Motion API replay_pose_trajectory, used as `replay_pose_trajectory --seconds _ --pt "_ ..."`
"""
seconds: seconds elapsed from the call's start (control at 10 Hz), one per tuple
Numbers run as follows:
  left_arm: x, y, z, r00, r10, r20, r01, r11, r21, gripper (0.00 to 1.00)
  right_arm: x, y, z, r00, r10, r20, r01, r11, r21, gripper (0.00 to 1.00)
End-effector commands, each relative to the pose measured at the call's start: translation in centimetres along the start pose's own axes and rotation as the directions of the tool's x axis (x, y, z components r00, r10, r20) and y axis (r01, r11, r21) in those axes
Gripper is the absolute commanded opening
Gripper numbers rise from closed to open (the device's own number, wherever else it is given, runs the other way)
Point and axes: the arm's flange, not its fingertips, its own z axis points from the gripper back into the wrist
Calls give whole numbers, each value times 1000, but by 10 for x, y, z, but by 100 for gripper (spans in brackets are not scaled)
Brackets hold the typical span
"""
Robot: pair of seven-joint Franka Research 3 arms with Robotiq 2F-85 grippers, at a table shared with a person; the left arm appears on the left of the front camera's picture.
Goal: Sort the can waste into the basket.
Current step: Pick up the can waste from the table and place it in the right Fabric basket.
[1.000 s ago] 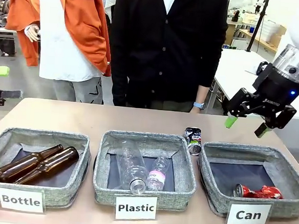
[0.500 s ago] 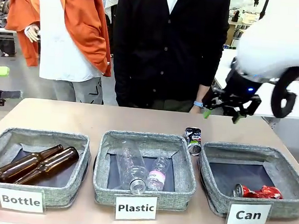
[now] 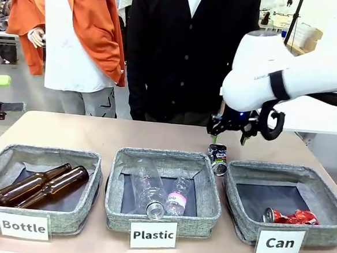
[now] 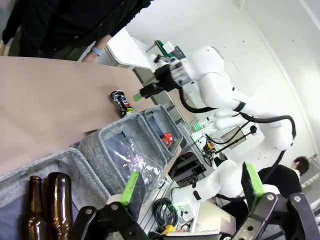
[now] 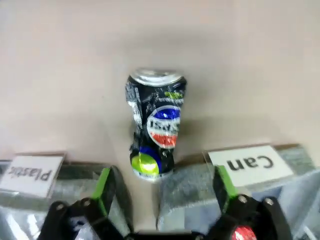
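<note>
A crushed black and silver can [image 3: 217, 158] lies on the table behind the gap between two baskets. My right gripper [image 3: 228, 139] hangs open just above it, touching nothing. In the right wrist view the same can [image 5: 154, 122] lies lengthwise ahead of the spread green pads [image 5: 102, 184] of my right gripper [image 5: 162, 182]. A crushed red can [image 3: 292, 217] rests inside the grey basket [image 3: 281, 169] labelled "Can". My left gripper [image 4: 191, 185] stands open and empty off the table's left end, far from the black can [image 4: 122, 101].
The middle basket [image 3: 165, 155] labelled "Plastic" holds two clear bottles. The left basket [image 3: 39, 150] labelled "Bottle" holds two brown glass bottles [image 3: 43, 184]. A person in a dark top [image 3: 185, 52] stands at the far edge. Bare table stretches behind the baskets.
My right arm has swung left and down, from above the far right corner of the "Can" basket to over the black can. Its jaws stayed open. The cans have not moved.
</note>
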Motion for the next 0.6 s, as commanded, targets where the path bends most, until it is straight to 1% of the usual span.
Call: replay_pose_trajectory --seconds 0.0,0.3,0.5 --pt "1 -3 0 1000 1 14 -1 1000 -2 100 34 14 -29 997 -45 -66 45 999 -10 100" --pt "1 -3 0 1000 1 14 -1 1000 -2 100 49 12 -76 982 -87 -170 82 996 -36 100" --pt "1 -3 0 1000 1 14 -1 1000 -2 100 45 18 -92 975 -87 -205 82 996 -31 100"
